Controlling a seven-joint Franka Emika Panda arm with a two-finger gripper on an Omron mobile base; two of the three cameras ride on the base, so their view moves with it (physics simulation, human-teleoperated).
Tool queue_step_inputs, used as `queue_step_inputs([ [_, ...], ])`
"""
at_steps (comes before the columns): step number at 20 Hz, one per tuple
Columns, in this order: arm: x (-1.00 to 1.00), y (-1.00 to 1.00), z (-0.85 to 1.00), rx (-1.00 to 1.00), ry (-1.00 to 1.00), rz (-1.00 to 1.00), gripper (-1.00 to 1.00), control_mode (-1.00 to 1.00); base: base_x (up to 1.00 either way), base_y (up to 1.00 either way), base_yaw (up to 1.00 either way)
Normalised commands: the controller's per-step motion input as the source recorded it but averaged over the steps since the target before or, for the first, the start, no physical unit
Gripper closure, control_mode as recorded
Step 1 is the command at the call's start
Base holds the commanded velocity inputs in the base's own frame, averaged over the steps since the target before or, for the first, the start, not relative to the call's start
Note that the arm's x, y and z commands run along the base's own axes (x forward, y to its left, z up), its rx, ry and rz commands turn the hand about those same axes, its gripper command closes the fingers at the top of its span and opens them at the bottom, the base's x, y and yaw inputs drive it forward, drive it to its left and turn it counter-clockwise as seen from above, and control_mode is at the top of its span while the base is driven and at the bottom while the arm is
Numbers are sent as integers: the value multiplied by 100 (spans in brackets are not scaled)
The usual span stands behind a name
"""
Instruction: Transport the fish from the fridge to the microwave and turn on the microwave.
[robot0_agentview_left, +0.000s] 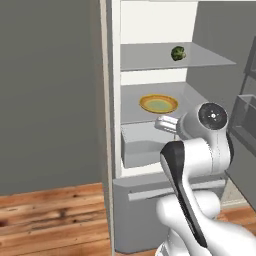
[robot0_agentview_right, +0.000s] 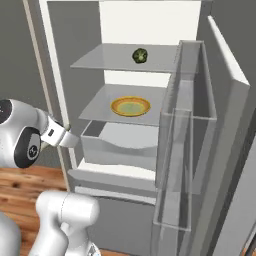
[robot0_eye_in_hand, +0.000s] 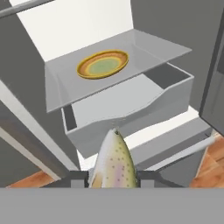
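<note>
Wooden floor (robot0_agentview_left: 50, 215) runs under the open fridge (robot0_agentview_right: 150, 20), which stands against a grey wall (robot0_agentview_left: 50, 90); its door (robot0_agentview_right: 225, 100) swings out on the right, with clear bins (robot0_agentview_right: 175, 165) on its inner face jutting toward the arm. Inside are two grey shelves. A small green vegetable (robot0_agentview_left: 177, 53) sits about midway along the upper shelf (robot0_agentview_left: 150, 57), well back from the front edge. A yellow plate (robot0_eye_in_hand: 103, 64) lies on the lower shelf (robot0_eye_in_hand: 65, 87), about centred, with bare shelf on all sides. Below it the clear drawer (robot0_eye_in_hand: 175, 94) is partly pulled out, its front wall standing forward of the shelf edge.

The gripper (robot0_eye_in_hand: 114, 180) hangs outside the fridge, in front of the drawer and lower than the plate shelf — free space lies between it and the drawer front. Its jaws pinch the fish (robot0_eye_in_hand: 113, 164), which sticks out from between the fingers (robot0_eye_in_hand: 78, 178), its pointed end aimed toward the drawer. The fish is off the plate and touches no shelf. From the right base camera the wrist sits at the fridge's left frame, apart from the door bins.
</note>
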Motion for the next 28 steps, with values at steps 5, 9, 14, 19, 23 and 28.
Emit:
queue_step_inputs([
  [5, 0, 0, 0, 0, 0, 0, 100, 100, -59, 46, -29],
  [9, 0, 0, 0, 0, 0, 0, 100, 100, -62, 36, -44],
  [14, 0, 0, 0, 0, 0, 0, 100, 100, -64, 32, -47],
  [19, 0, 0, 0, 0, 0, 0, 100, 100, -63, 30, -49],
  [23, 0, 0, 0, 0, 0, 0, 100, 100, -63, 28, -52],
  [28, 0, 0, 0, 0, 0, 0, 100, 100, -51, 19, -55],
])
